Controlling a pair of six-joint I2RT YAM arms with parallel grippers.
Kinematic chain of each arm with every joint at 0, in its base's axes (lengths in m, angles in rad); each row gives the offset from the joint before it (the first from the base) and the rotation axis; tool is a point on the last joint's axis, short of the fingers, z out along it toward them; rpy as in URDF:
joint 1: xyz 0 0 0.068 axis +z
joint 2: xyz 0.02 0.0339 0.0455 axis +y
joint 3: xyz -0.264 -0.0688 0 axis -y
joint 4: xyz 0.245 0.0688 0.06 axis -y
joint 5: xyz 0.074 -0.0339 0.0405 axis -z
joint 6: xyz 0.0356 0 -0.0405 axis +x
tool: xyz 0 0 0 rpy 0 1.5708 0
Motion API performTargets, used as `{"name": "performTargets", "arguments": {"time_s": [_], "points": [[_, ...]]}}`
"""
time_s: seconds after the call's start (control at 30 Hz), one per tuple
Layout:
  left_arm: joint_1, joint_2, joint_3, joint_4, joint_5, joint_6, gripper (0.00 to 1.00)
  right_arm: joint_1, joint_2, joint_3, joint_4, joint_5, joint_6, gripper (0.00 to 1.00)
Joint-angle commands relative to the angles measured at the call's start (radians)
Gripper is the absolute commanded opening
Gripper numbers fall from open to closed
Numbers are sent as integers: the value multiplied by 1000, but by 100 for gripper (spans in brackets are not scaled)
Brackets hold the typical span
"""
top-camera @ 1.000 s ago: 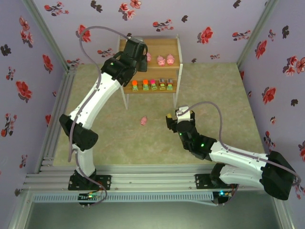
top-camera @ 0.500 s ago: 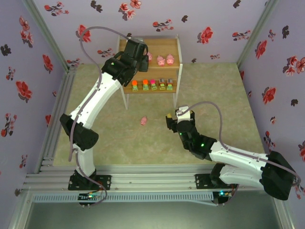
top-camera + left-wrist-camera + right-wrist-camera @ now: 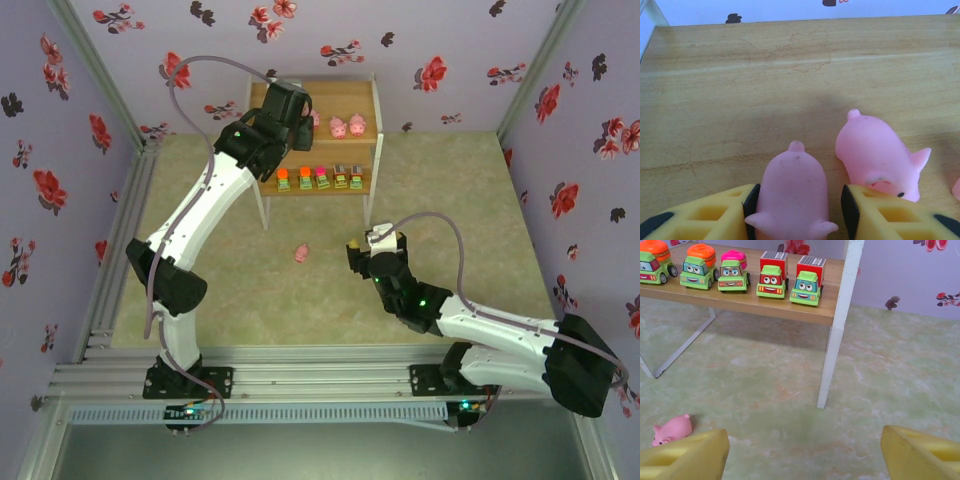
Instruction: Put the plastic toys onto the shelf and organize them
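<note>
- The left gripper (image 3: pixel 799 212) stands slackened over the top tier of the shelf (image 3: pixel 740 90). A pink pig (image 3: pixel 794 192) sits on the board between its jaws, with a slim gap at the right-hand jaw, so the toy looks let go rather than pinched.
- Just right of that gripper and a little ahead, a second pig (image 3: pixel 875 155) rests on the same board, near the first but apart from it.
- What has changed in the past second is this easing of the jaws. The arm itself has barely stirred in the overhead view. By the look of it, another pig has been delivered.
- The right gripper (image 3: pixel 805 455) hangs spread wide and empty. Ahead of it and above, five green trucks (image 3: pixel 733 271) line the lower tier.
- The last pig (image 3: pixel 672 429) lies on the table (image 3: pixel 765 380) at that gripper's near left, unmoved. The right gripper has barely moved since the earlier frame.
</note>
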Motion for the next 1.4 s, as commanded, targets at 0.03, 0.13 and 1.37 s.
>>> {"name": "performTargets", "arguments": {"time_s": [0.03, 0.13, 1.37], "points": [[-11, -33, 17, 25, 10, -9, 49, -8, 4, 31, -10, -6, 7, 73], [-14, -32, 19, 25, 10, -10, 49, -8, 4, 32, -12, -8, 7, 73], [-103, -270, -197, 76, -73, 11, 52, -9, 22, 37, -11, -28, 12, 73]]}}
